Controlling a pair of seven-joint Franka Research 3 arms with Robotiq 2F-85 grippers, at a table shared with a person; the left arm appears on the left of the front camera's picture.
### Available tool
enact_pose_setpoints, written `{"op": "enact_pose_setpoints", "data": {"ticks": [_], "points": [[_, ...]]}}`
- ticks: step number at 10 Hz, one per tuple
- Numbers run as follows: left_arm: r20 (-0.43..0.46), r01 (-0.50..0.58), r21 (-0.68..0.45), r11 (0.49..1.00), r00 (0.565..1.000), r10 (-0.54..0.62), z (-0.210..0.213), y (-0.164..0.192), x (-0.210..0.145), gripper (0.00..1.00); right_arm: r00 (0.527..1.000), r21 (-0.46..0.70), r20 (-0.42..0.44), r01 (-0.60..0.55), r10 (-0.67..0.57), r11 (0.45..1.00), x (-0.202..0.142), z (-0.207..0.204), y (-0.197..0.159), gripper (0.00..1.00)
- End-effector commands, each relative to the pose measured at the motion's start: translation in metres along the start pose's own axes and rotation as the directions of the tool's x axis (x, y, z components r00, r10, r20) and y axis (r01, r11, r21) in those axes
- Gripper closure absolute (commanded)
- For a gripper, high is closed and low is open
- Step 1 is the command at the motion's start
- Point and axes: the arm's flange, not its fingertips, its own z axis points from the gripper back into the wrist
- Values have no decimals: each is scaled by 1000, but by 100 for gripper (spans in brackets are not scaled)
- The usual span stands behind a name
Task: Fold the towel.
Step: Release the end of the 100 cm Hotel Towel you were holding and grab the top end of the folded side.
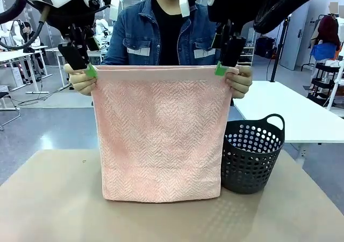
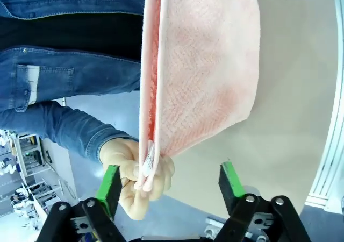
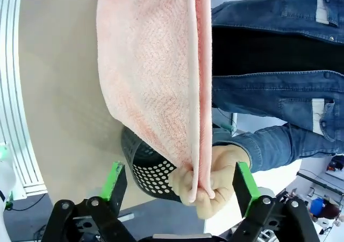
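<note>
Shows the towel (image 1: 161, 140) hanging upright at centre, lower edge resting on the surface (image 1: 48, 199), top corners pinched by the person's hands (image 1: 80, 82). Places left pincer (image 2: 169, 185) and right pincer (image 3: 180, 185), both spread, astride those hands at 10 and 2 o'clock. Sets a perforated basket (image 1: 252, 156) at 4 o'clock, just beside the towel's lower corner.

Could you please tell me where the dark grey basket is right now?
The basket stands on the table at the right of the front view, close beside the lower right edge of the held-up towel.
</note>
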Motion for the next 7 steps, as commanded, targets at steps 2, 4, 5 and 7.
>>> {"op": "enact_pose_setpoints", "data": {"ticks": [2, 4, 5, 7], "points": [[-17, -20, 29, 999, 1000, 20, -12, -2, 6, 0, 1000, 8, 11, -5, 5, 1000, -1, -16, -1, 0], [-12, -7, -8, 1000, 1000, 7, -19, 8, 11, 0, 999, 2, 31, -9, 9, 1000, 0, -24, -9, 0], [-12, -6, -42, 999, 1000, 6, -25, 14, 14, 0, 1000, 4, 23, -16, 16, 1000, 1, -30, -14, 0], [-49, 3, -51, 999, 999, -5, -43, 28, 18, 0, 1000, 32, 14, -25, 25, 999, 4, -45, -27, 0]]}}
